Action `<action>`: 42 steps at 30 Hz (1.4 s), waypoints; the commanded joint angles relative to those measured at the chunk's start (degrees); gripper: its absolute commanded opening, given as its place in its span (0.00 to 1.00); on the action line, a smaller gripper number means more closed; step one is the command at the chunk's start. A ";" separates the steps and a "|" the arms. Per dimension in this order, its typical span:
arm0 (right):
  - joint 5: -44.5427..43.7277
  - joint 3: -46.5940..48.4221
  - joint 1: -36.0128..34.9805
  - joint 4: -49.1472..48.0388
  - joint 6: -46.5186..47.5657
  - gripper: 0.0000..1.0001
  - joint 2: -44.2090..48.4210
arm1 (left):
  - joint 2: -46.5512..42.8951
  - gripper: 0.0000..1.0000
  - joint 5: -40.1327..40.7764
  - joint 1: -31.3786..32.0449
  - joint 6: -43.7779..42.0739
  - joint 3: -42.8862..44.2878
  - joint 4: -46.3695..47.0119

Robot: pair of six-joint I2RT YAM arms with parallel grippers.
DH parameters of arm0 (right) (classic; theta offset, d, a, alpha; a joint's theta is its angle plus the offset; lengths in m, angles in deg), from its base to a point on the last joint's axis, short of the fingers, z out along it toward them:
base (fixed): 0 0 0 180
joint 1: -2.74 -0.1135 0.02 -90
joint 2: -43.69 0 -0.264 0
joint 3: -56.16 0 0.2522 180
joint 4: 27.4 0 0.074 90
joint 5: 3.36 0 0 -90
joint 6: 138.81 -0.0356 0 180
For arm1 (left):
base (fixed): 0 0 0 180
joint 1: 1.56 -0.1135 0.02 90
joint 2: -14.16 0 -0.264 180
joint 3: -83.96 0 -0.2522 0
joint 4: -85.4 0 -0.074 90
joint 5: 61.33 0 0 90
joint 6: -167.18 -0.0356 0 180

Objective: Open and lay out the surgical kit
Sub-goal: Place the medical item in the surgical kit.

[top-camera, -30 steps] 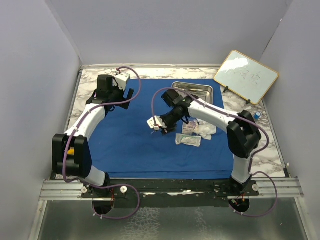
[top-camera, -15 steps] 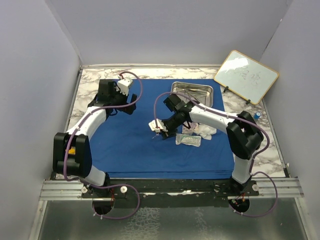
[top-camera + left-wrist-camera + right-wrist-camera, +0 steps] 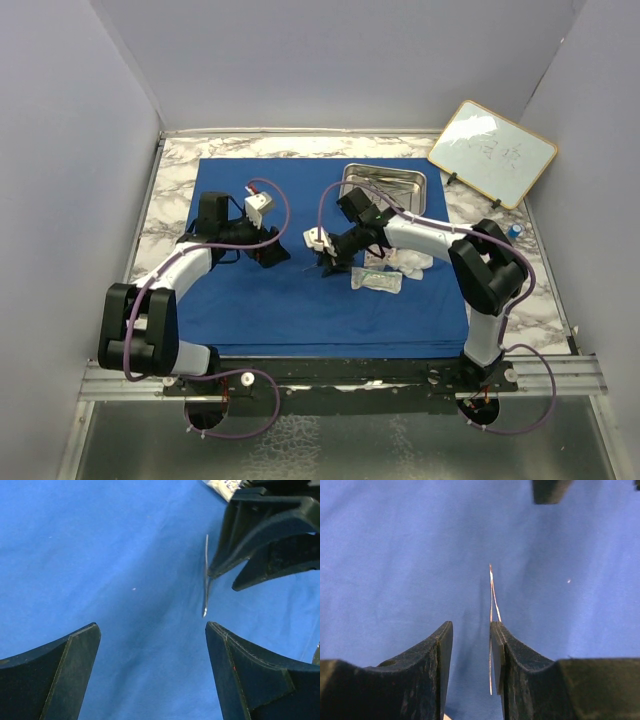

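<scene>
Marble surface (image 3: 545,262) carries the spread blue cloth (image 3: 300,310), with the right gripper (image 3: 472,626) at centre part open around thin tweezers (image 3: 491,590), the left gripper (image 3: 151,626) wide-jawed at its 9 o'clock, and the steel tray (image 3: 410,171) at 1 o'clock.

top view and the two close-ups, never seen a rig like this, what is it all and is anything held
Two robot arms, left arm and right arm, are bolted at a table's near edge. The wide picture looks down from above and behind them. Each close-up comes from a wrist camera, so the dark wedges are that arm's own fingers. On the table lies a blue cloth with a steel tray, clear packets and white gauze; a whiteboard stands far right. The left gripper is wide open, empty. Thin tweezers stick out of the right gripper, against one finger; a gap shows on the other side, so a firm grip can't be confirmed.
</scene>
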 commanded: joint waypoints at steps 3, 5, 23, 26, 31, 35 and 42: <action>4.25 -1.55 0.49 -8.14 -5.99 0.36 0.27 | -0.75 0.87 -8.34 1.21 -1.13 -2.47 3.67; 4.58 -2.05 0.62 -9.31 -6.81 0.36 0.40 | -0.22 0.86 -9.12 1.83 -2.08 -2.99 3.73; 6.11 -3.85 0.94 -12.87 -9.99 0.36 0.61 | 7.08 0.49 -11.35 6.20 -2.20 -1.67 5.19; 6.20 -3.75 0.97 -12.89 -10.11 0.35 0.58 | 8.10 0.43 -11.52 6.85 -1.94 -1.12 5.24; 6.20 -3.61 0.98 -12.80 -10.34 0.34 0.58 | 9.61 0.35 -11.72 7.99 -2.08 -0.65 5.01; 6.12 -3.70 1.05 -12.88 -10.25 0.34 0.56 | 10.75 0.27 -11.10 8.52 -2.48 -0.08 4.05; 6.74 -3.72 1.40 -13.06 -10.64 0.33 0.57 | 12.62 0.15 -11.09 8.67 -4.13 0.52 1.97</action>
